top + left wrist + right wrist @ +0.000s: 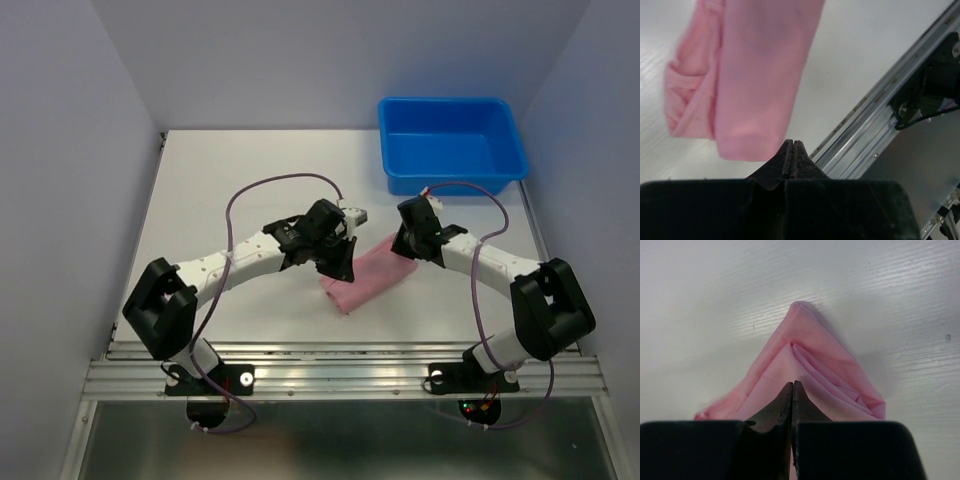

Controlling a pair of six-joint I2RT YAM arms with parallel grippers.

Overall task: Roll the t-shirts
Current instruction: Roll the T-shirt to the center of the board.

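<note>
A pale pink t-shirt (pixel 365 278) lies as a compact, sausage-shaped bundle near the middle of the white table (pixel 230 180). Its long axis runs on a diagonal, from the near-left end up to the far-right end. The cloth is plain, thin and soft. Layered folds show at both ends, and the long side is smooth, so it appears to be mostly rolled.

One arm sits at each end, and the right one is clearly nearer. The left pincer (pixel 792 146) is at the near-left end with its fingers pressed together and nothing between them. The bundle's rounded end lies just ahead and slightly left of the tips.

The right pincer (pixel 792 386) is at the far-right end, also with its fingers together, directly over the tapered, creased tip of the cloth. Whether a fold is caught between them cannot be told.

Any further rolling would likely go across that diagonal. A blue tub (pixel 455 180) stands well apart at the far-right corner of the table.
</note>
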